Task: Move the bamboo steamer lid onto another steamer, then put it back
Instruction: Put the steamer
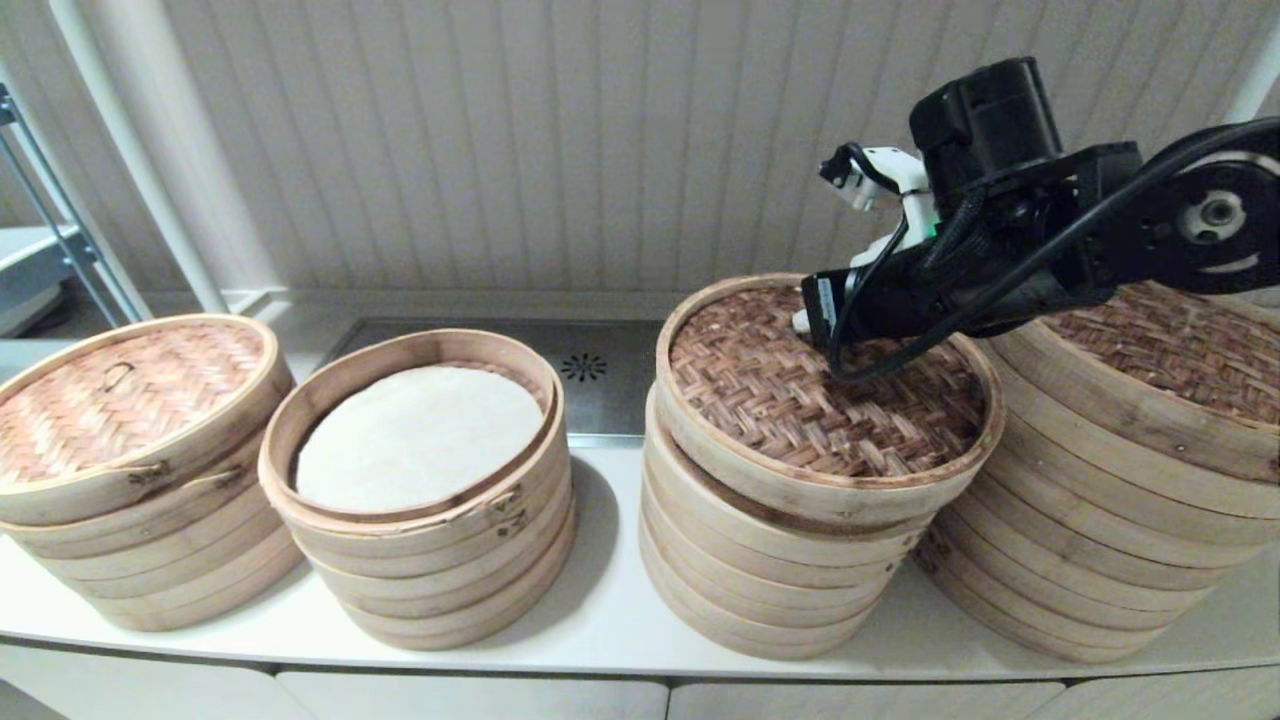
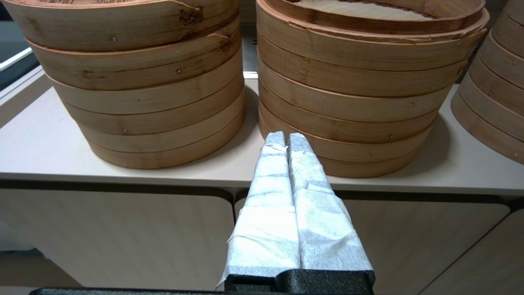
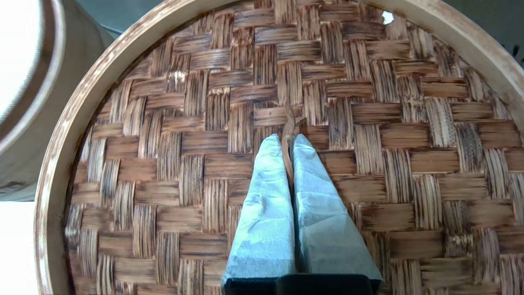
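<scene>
Four stacks of bamboo steamers stand in a row along the pale surface (image 1: 600, 620). The dark woven lid (image 1: 830, 400) is held slightly raised above the third stack from the left end (image 1: 760, 560), beside the open stack (image 1: 420, 520) with its white liner showing. The right pincer (image 3: 287, 141) is over the middle of this lid, its taped fingers (image 3: 266, 196) closed on the thin bamboo loop handle (image 3: 290, 123) at the centre. The left pincer (image 2: 281, 137) hangs parked in front of the stacks, above the level of the surface, fingers pressed together, holding nothing.

Handling, as judged: the lid looks light and stiff at its rim, with a weave that would give under pressure. The loop is the natural hold, but it is thin and may let the lid swing or tilt when lifted.

Hard to make out: in the head view the right arm covers its own fingers and the handle. How the lid's rim lines up on the far side is hidden. The rightmost stack (image 1: 1130, 480) is cut off at the frame edge.
</scene>
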Robot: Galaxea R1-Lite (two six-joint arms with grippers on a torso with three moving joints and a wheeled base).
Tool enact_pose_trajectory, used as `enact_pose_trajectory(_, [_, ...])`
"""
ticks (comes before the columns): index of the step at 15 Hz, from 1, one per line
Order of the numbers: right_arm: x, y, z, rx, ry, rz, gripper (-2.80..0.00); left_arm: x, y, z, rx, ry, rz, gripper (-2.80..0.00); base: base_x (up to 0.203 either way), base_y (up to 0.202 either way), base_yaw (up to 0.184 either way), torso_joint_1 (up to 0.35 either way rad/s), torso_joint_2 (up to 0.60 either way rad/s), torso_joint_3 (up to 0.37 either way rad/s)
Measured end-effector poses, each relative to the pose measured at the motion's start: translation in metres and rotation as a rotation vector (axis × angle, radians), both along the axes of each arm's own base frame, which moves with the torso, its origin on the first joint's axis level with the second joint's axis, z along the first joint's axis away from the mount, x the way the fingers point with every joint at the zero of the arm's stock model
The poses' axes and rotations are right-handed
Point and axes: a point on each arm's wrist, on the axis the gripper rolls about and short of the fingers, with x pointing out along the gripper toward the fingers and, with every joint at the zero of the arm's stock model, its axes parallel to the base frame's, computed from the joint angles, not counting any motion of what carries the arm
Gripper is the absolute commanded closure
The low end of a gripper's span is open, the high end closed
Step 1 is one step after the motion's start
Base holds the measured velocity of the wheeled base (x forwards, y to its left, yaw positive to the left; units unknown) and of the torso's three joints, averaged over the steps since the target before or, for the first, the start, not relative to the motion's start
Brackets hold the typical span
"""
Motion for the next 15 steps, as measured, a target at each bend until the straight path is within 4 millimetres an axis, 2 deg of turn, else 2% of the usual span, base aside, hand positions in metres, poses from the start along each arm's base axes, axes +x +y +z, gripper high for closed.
enact_pose_trajectory(10, [0.005,0.002,-0.022,-0.025,0.050,-0.001,0.00,0.000,0.000,0.000,0.000,0.000,0.000,0.00,0.000,0.000,0.000,0.000,0.00,0.000])
enact_pose_trajectory(15, [0.006,0.002,-0.026,-0.025,0.035,0.001,0.00,0.000,0.000,0.000,0.000,0.000,-0.001,0.00,0.000,0.000,0.000,0.000,0.00,0.000])
